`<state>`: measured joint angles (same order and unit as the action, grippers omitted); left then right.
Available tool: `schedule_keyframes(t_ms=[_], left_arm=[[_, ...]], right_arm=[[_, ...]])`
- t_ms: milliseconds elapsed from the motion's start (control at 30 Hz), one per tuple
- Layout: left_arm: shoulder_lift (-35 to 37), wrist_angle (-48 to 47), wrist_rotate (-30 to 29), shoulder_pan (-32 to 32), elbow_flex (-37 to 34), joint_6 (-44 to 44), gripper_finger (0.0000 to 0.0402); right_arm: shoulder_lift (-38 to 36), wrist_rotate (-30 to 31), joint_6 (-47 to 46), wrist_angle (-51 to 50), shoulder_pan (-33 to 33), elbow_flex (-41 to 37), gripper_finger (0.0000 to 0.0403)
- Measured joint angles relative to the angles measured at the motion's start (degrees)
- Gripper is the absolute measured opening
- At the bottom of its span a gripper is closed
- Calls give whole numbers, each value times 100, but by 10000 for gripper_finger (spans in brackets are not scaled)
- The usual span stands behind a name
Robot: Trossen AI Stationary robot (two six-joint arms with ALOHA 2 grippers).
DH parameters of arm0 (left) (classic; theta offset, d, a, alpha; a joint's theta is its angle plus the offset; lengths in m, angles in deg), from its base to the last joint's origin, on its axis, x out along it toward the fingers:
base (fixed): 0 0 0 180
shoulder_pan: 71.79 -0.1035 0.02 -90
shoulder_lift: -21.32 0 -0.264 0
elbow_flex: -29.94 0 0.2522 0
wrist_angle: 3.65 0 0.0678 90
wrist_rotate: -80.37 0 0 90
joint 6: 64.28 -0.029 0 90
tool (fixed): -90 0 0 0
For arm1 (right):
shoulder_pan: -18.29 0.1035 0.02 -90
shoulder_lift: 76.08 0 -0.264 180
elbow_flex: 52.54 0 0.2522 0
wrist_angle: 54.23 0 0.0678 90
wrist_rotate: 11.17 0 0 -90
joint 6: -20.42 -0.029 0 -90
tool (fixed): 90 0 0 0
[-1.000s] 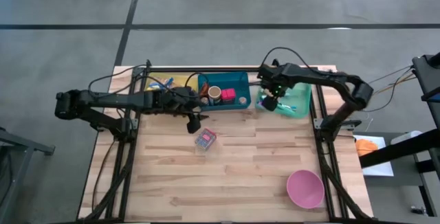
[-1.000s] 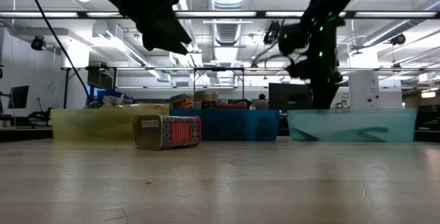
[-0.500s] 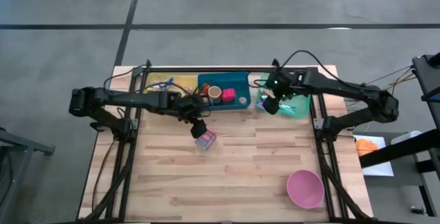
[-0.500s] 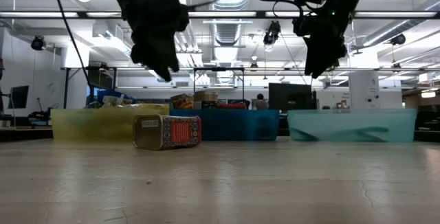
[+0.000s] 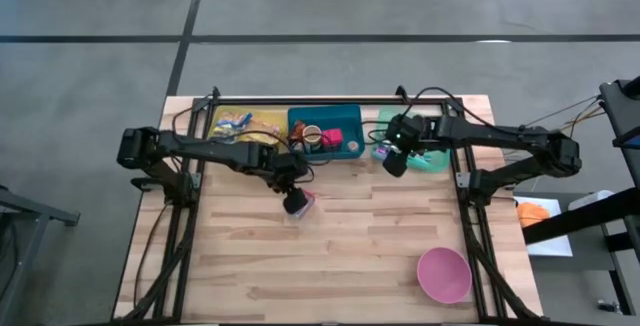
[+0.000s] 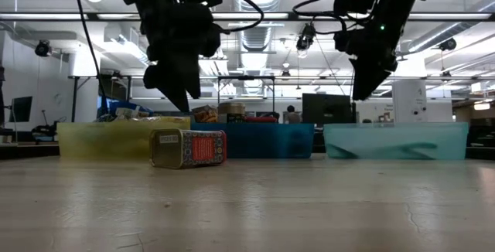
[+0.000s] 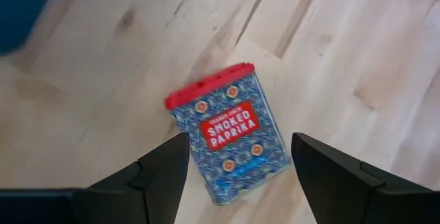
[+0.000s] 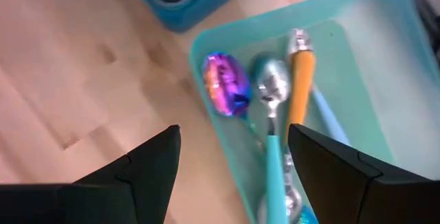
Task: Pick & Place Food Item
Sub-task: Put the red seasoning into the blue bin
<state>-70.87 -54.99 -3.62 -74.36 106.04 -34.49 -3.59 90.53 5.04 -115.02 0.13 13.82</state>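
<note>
The smoked paprika tin [image 7: 229, 139] lies on its side on the wooden bench [image 5: 340, 256], just in front of the row of bins and apart from them. Its red lid points toward the bins. In the low view the tin [image 6: 188, 148] rests flat on the bench surface in front of the yellow bin [image 6: 108, 140].

The left gripper [image 7: 237, 172] hangs above the tin, pointing steeply down, with its fingers [image 7: 161, 172] spread wider than the tin. The fingers do not touch the tin. In the high view the left gripper [image 5: 294, 203] covers most of the tin.

The right gripper [image 8: 234, 162] hangs over the near edge of the teal bin [image 8: 371, 59], its fingers spread and holding nothing. That bin contains an iridescent purple spoon [image 8: 225, 85], a spoon with a teal handle [image 8: 272, 107] and an orange-handled utensil [image 8: 300, 80].

The blue bin [image 5: 326, 136] stands between the yellow bin and the teal bin. A pink bowl [image 5: 443, 274] sits near the bench's front right corner, well apart from both grippers.
</note>
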Motion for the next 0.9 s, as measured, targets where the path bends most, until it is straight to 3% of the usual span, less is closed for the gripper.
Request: schedule_keyframes(t_ms=[133, 467, 700, 900], left_arm=[[25, 125, 17, -42, 0, 437, 265], [53, 996, 667, -38, 0, 1157, 265], [53, 1080, 482, -39, 0, 1514, 265], [53, 1082, 105, -59, 0, 2435, 265]], right_arm=[[0, 344, -103, 316, 70, -96, 267], [0, 349, -51, 1350, 400, -535, 267], [0, 346, -49, 1906, 751, -974, 267], [0, 332, 79, 1956, 908, -1063, 267]])
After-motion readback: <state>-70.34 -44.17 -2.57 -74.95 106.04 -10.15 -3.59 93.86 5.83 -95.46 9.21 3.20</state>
